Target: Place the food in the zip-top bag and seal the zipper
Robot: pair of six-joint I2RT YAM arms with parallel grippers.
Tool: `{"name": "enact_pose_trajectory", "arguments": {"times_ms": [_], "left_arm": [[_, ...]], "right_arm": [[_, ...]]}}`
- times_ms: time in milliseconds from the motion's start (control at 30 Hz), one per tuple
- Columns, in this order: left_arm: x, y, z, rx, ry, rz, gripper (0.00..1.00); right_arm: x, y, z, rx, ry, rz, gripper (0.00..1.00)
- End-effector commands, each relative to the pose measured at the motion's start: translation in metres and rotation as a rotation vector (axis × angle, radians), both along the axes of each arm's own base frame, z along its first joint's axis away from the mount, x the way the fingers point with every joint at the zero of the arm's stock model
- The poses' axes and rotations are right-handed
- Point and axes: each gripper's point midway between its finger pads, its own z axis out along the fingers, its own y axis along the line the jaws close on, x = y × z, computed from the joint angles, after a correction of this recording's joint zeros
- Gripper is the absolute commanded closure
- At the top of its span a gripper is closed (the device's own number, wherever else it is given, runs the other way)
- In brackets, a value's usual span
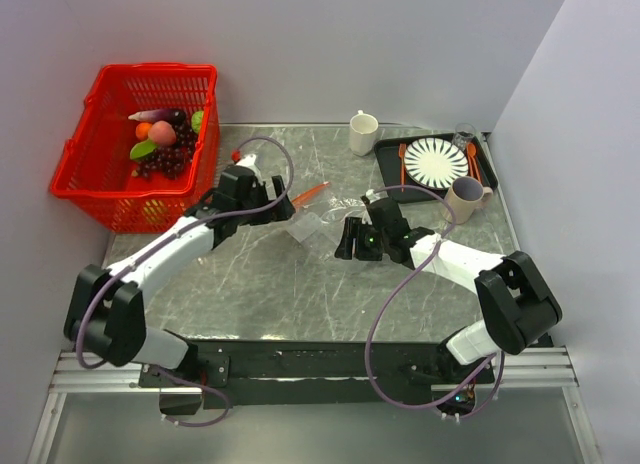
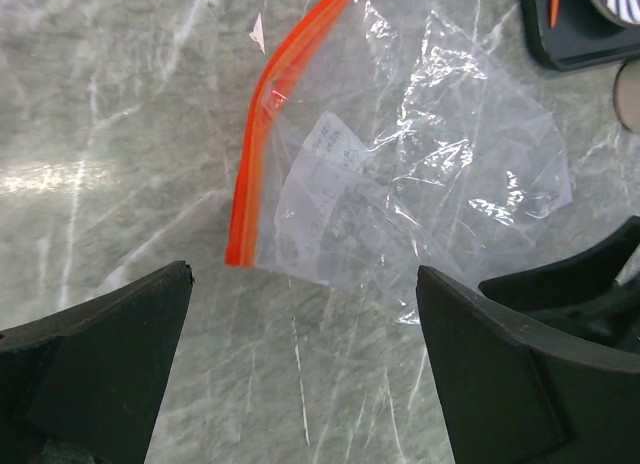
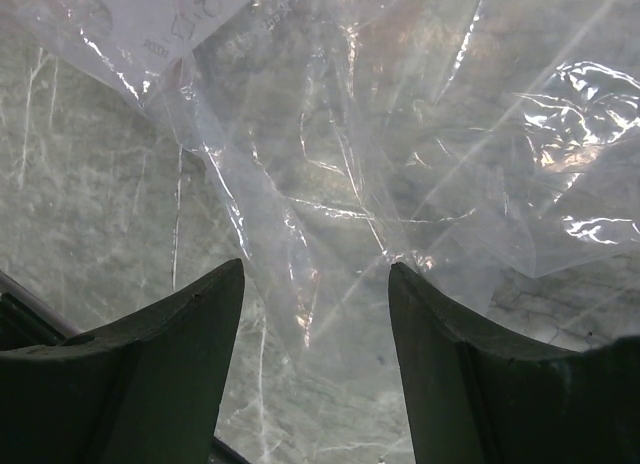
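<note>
The zip-top bag (image 1: 308, 227) lies flat and crumpled on the desk (image 1: 300, 304), about midway between the two arms. It looks empty, with only clear film and a faint printed patch showing. The zipper (image 2: 262, 134) runs along the bag's left edge in the left wrist view, curving slightly. Its near end rests on the marble.

The left gripper (image 2: 305, 284) is spread wide and holds nothing. Its two dark fingers (image 2: 100, 374) stand well apart at the bottom corners of its view. The bag's near edge and the end of the zipper lie just ahead of the gap between them, and neither finger touches the plastic.

The right gripper (image 3: 315, 274) is parted less widely and grips nothing either. It hangs low over the bag from the opposite side. A creased fold of the film reaches down into the space between its fingertips. Whether the film brushes either fingertip cannot be told, but it is not pinched.

The food (image 1: 163, 134), a pile of fruit and grapes, sits in the red basket (image 1: 155, 70) off the far left corner of the desk, well apart from the bag.
</note>
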Motion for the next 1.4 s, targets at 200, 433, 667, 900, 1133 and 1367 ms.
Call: {"name": "enact_pose_trajectory", "arguments": {"times_ms": [200,433,667,900,1133,1367], "left_arm": [[0.049,-0.011,-0.008,0.069,-0.019,0.069,0.06],[0.054,-0.022,-0.027,0.092,0.028,0.033,0.09],[0.041,-0.03,-0.043,0.034,0.043,0.013,0.25],[0.019,-0.04,-0.054,-0.007,0.064,-0.037,0.65],[0.003,-0.039,-0.015,0.058,-0.074,-0.038,0.99],[-0.039,-0.062,0.023,0.138,-0.272,-0.086,0.99]], "right_arm": [[0.008,-0.004,-0.001,-0.004,-0.055,-0.005,0.33],[0.01,-0.005,0.0,-0.008,-0.062,-0.008,0.33],[0.012,-0.008,0.002,-0.007,-0.071,-0.021,0.33],[0.014,-0.011,0.004,-0.013,-0.073,-0.03,0.33],[0.018,-0.01,0.024,-0.004,-0.109,-0.028,0.29],[0.028,0.003,0.092,0.057,-0.158,-0.002,0.21]]}}
